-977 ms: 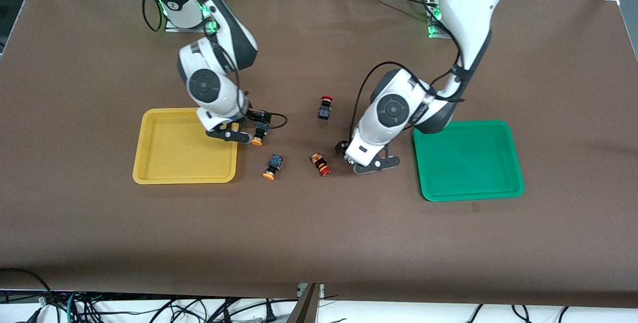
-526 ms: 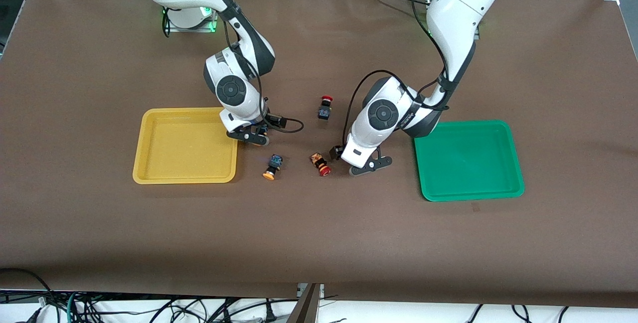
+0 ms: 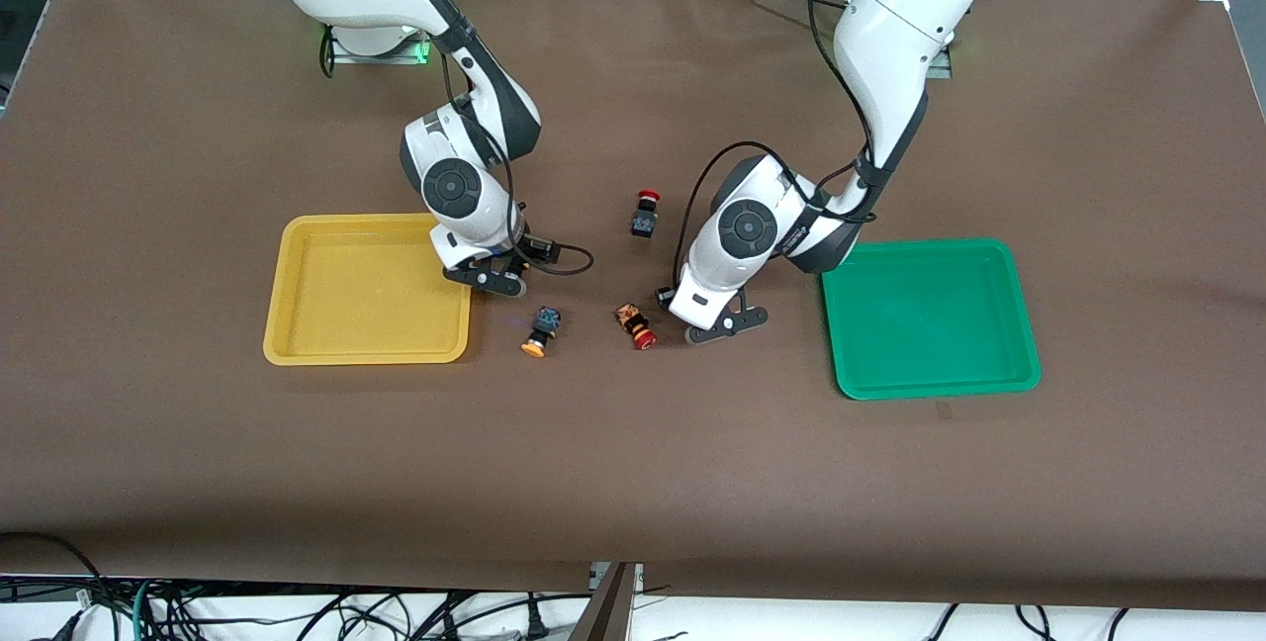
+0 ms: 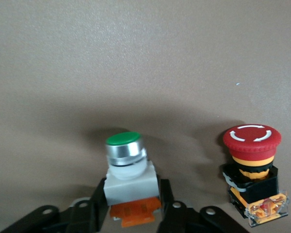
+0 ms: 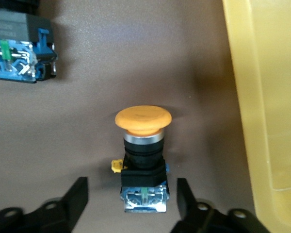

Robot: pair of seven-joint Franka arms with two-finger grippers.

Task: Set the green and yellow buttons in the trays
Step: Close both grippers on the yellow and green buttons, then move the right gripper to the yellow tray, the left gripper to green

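My right gripper is low over the table beside the yellow tray. In the right wrist view it is open, with a finger on each side of a yellow-capped button and gaps between. A second yellow-capped button lies on the table nearer the camera; its body shows in the right wrist view. My left gripper is low between a red-capped button and the green tray. It is closing on the white body of a green-capped button.
A second red-capped button stands farther from the camera, between the arms. The yellow tray's rim runs close beside the right gripper. The red-capped button lies close beside the left gripper. Both trays hold nothing.
The right gripper moved off the yellow tray's corner and came down around the yellow-capped button. The left gripper shifted toward the red-capped button, away from the green tray.
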